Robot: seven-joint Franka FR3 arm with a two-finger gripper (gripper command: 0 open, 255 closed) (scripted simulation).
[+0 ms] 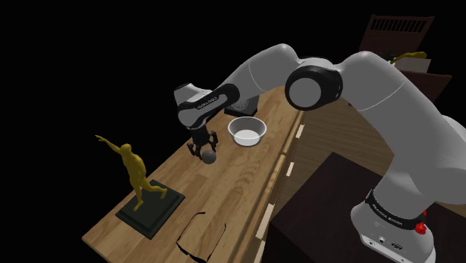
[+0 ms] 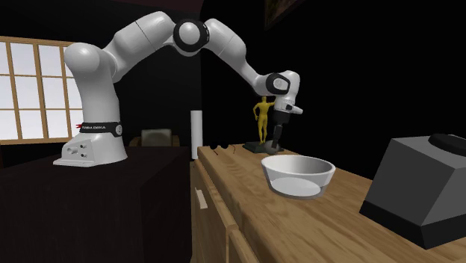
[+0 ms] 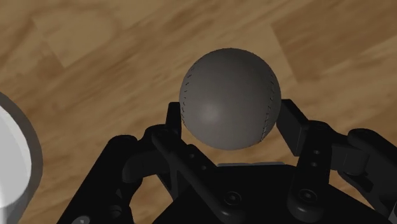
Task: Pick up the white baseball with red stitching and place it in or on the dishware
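**One ball, one bowl, and the tool has the ball**

Quick count of what's on the counter (image 1: 231,196): one ball (image 3: 229,95), one bowl (image 1: 246,140), one statue (image 1: 133,170) and one dark box (image 2: 422,190).

The ball is round and matte, drawn grey rather than white, with two curved lines of dark stitches. The tool (image 3: 232,121) is clamped on it, its two black fingers (image 3: 294,124) pressed against opposite sides. The ball is around the middle of the counter's length, nearer the long edge away from the stand. It's just beside the bowl, between the bowl and the statue. Can't tell if it's touching the wood or hanging a bit above it.

The bowl is white, round and smooth with sloped walls, and its inside is bare. The statue is a gold-coloured figure with one arm stretched out, standing on a flat dark square base near one end of the counter. The box is dark grey with slanted sides and sits toward the other end, past the bowl. The counter itself is wood planks with visible grain.
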